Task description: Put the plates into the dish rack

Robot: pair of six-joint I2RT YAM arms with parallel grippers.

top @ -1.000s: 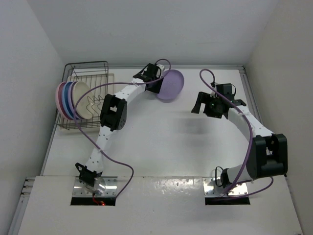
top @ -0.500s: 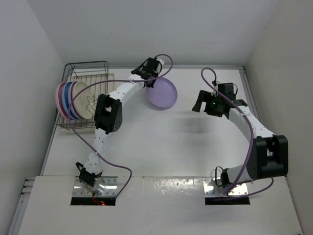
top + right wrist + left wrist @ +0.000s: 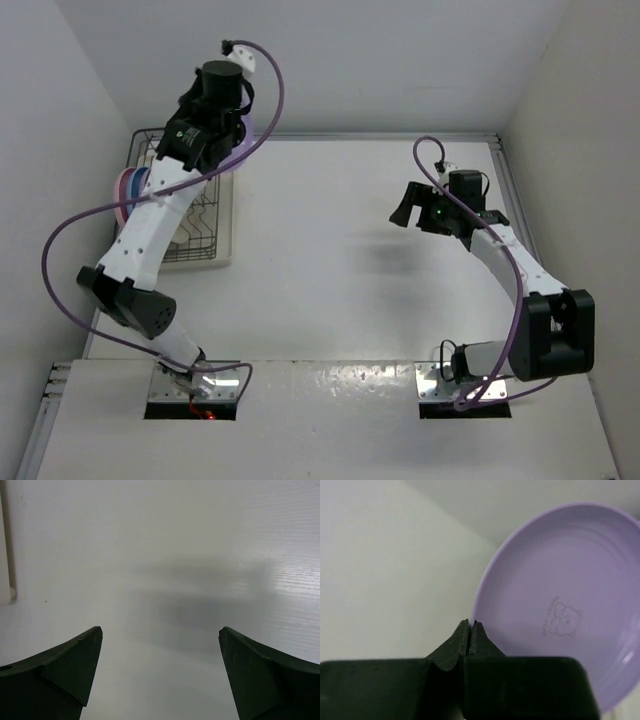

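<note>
My left claw [image 3: 470, 626] is pinched tight on the thin rim of a round matte lilac plate [image 3: 560, 605]. I hold it high over the far left corner of the tabletop [image 3: 330, 290], above the dark wire dish rack [image 3: 205, 235]. With so narrow a bite, I judge it could swing, slip, or clip the rack going down. It looks smooth and shallow, with a faint stamped mark. My right claw [image 3: 160, 632] hangs spread wide and empty.
</note>
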